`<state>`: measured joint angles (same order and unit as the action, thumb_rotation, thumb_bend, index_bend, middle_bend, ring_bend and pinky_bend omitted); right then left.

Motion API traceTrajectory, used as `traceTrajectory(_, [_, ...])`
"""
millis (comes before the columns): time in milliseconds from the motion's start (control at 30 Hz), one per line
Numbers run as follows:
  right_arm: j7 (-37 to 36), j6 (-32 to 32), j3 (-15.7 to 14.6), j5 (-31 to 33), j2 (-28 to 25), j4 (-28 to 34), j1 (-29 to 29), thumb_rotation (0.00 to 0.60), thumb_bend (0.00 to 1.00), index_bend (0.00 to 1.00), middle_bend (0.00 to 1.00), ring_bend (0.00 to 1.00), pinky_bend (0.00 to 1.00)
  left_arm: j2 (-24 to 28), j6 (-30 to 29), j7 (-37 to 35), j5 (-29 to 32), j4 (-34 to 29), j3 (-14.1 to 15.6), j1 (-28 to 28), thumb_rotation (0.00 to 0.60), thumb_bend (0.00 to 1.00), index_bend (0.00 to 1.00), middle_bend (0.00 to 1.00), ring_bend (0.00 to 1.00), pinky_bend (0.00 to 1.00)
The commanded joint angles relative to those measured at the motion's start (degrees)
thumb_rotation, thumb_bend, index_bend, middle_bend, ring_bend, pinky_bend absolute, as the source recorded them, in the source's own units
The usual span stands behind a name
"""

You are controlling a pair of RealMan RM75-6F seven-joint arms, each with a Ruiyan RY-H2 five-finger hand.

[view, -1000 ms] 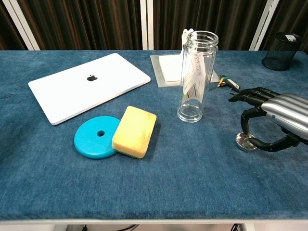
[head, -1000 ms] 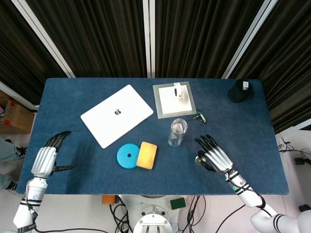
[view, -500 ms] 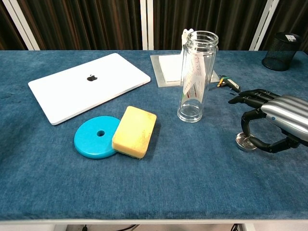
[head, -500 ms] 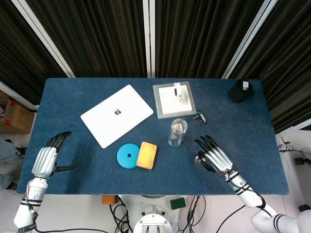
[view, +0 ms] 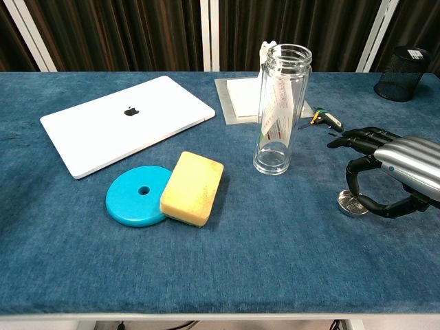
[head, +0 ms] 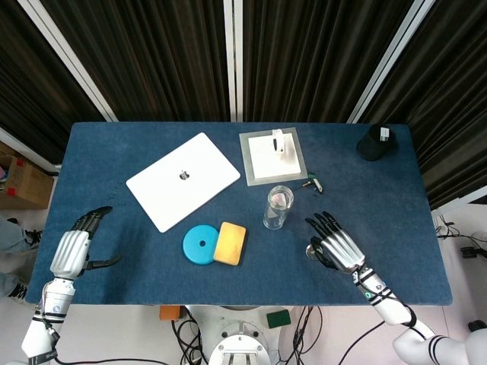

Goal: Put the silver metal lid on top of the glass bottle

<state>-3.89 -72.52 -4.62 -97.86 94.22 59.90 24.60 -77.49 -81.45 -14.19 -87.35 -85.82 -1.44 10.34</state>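
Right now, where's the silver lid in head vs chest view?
Head view: the silver lid lies low and right of centre, at the thumb side of the right hand, mostly hidden by it.
Chest view: the lid lies flat on the cloth at the right, under the right hand's curled fingers.
Shared landmark: the glass bottle stands to the lid's left in both.

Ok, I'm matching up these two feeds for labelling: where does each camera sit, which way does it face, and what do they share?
Head view: high above the near table edge, looking steeply down on the whole table; shows left hand and right hand.
Chest view: low at the near edge, facing across toward the curtains; only the right hand shows.
Shared: glass bottle, silver lid under the right hand, laptop, blue disc, yellow sponge.
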Motion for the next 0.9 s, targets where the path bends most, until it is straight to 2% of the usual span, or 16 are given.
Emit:
traceTrajectory(33, [-0.1, -0.1, 0.0, 0.0, 0.0, 0.0, 0.0, 0.600, 0.44, 0.59, 0.08, 0.00, 0.00, 0.0, 0.0, -0.1, 0.0, 0.0, 0.0, 0.0, 0.600, 0.00, 0.13, 0.14, 0.11, 0.18])
traceTrajectory(300, [-0.9, -2.8, 0.7, -0.5, -1.2, 0.9, -0.2, 0.600, 0.44, 0.62, 0.08, 0.00, 0.00, 0.0, 0.0, -0.2, 0.0, 0.1, 0.0, -0.1, 0.600, 0.00, 0.13, 0.14, 0.11, 0.18])
traceTrajectory(467, [-1.5, -6.2, 2.4, -1.3, -5.1, 5.3, 0.4, 0.600, 0.44, 0.64, 0.08, 0.00, 0.00, 0.1, -0.1, -0.4, 0.0, 0.2, -0.1, -0.2, 0.600, 0.00, 0.13, 0.14, 0.11, 0.18])
traceTrajectory(567, [-2.5, -7.2, 4.1, -1.3, -10.0, 11.3, 1.5, 0.600, 0.44, 0.65, 0.08, 0.00, 0.00, 0.1, 0.0, -0.5, 0.0, 0.4, 0.0, -0.2, 0.600, 0.00, 0.13, 0.14, 0.11, 0.18])
traceTrajectory(700, [-2.4, -5.7, 7.4, 0.1, -19.0, 22.4, 3.9, 0.600, 0.44, 0.65, 0.08, 0.00, 0.00, 0.0, 0.0, -1.0, -0.1, 0.6, 0.1, -0.2, 0.600, 0.00, 0.13, 0.14, 0.11, 0.18])
traceTrajectory(900, [-2.8, 3.4, 12.7, 5.4, -32.2, 37.1, 9.3, 0.600, 0.44, 0.68, 0.08, 0.00, 0.00, -0.5, 0.2, -1.8, -0.1, 1.4, 0.1, -0.1, 0.600, 0.00, 0.13, 0.14, 0.11, 0.18])
